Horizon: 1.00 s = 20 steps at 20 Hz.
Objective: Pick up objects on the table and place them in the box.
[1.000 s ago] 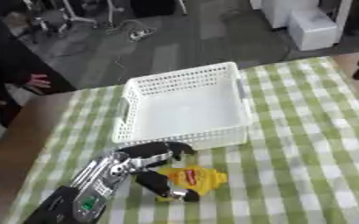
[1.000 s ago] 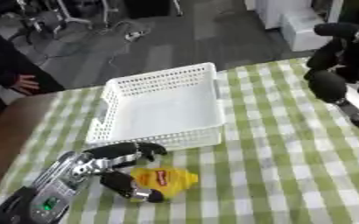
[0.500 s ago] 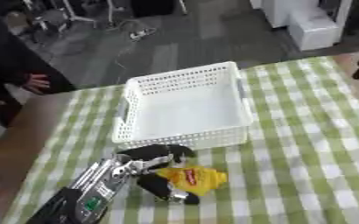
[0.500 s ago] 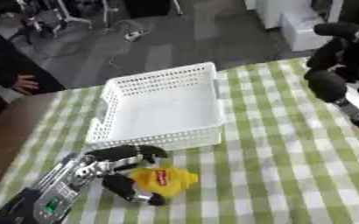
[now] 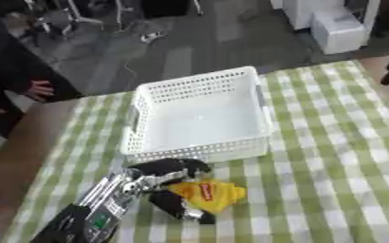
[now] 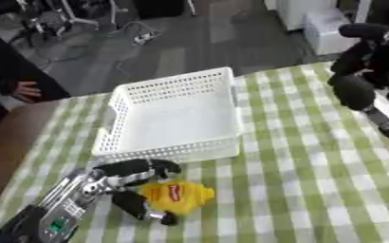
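Observation:
A yellow packet (image 5: 207,194) with a red label lies on the green checked table (image 5: 330,156), just in front of the white basket (image 5: 199,116). My left hand (image 5: 161,182) has come in from the lower left. Its fingers curve over the packet's far side and its thumb (image 5: 178,208) lies along the near side, so the packet sits between them. The basket holds nothing. My right hand (image 6: 365,71) hangs raised over the table's right edge, away from the packet; whether its fingers are curled does not show.
The basket stands at mid-table with its near wall a short way behind the packet. A person's hand (image 5: 40,89) shows at the far left edge. Beyond the table lie a grey floor, cables and white boxes (image 5: 335,28).
My left hand has barely moved and its fingers and thumb are still around the yellow packet. The right hand has stayed in place.

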### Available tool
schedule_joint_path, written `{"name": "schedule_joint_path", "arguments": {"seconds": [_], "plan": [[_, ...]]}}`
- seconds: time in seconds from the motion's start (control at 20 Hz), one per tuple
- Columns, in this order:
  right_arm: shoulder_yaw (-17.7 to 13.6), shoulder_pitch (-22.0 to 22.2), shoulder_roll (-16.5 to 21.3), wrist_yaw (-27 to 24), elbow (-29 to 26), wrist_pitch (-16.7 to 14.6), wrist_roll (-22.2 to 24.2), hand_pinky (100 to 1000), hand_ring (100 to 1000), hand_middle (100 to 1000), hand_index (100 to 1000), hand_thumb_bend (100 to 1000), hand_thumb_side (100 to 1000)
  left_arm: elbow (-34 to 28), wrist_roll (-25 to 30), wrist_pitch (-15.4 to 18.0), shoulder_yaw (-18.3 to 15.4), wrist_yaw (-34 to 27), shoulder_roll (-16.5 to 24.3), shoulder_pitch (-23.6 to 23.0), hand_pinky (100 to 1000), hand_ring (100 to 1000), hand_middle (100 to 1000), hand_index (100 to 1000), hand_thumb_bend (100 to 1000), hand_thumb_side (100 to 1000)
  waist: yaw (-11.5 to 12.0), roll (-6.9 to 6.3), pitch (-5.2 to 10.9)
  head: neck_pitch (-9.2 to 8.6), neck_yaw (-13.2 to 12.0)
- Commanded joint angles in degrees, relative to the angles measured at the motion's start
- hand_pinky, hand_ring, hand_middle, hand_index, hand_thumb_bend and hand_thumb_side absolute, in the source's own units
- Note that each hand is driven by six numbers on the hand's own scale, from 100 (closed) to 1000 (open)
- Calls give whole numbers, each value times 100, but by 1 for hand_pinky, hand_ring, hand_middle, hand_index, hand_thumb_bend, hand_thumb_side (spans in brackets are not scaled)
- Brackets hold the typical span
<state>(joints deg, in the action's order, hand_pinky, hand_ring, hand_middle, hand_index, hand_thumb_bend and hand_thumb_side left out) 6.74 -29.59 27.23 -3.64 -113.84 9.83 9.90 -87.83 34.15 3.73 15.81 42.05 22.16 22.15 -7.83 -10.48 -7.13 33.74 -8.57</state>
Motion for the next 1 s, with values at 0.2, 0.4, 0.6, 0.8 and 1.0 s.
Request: {"name": "schedule_joint_path", "arguments": {"seconds": [0.2, 0.4, 0.6, 0.8, 1.0], "plan": [[-5, -109, 42, 2, -75, -2, 35, 355, 529, 538, 839, 808, 597, 21, -37, 44, -12, 111, 65, 48, 910, 876, 980, 1000, 675, 797, -5, 32, 53, 2, 14], [-6, -111, 41, 2, -75, 0, 40, 355, 529, 538, 839, 808, 598, 85, -58, 57, -11, 148, 58, 55, 911, 877, 979, 1000, 672, 797, -6, 32, 53, 2, 15], [-7, -115, 37, 0, -75, 0, 39, 355, 529, 538, 839, 808, 597, 157, -72, 72, -5, 192, 42, 64, 912, 877, 979, 1000, 665, 793, -11, 33, 53, 1, 17], [-5, -116, 36, 1, -75, 2, 41, 355, 529, 538, 839, 807, 597, 209, -92, 81, -6, 233, 36, 68, 914, 878, 979, 1000, 611, 769, -13, 33, 50, 4, 21], [-3, -119, 35, 2, -75, 3, 42, 355, 529, 538, 839, 807, 597, 248, -66, 73, -7, 310, 32, 80, 920, 881, 982, 1000, 507, 684, -19, 33, 47, 11, 24]]}}
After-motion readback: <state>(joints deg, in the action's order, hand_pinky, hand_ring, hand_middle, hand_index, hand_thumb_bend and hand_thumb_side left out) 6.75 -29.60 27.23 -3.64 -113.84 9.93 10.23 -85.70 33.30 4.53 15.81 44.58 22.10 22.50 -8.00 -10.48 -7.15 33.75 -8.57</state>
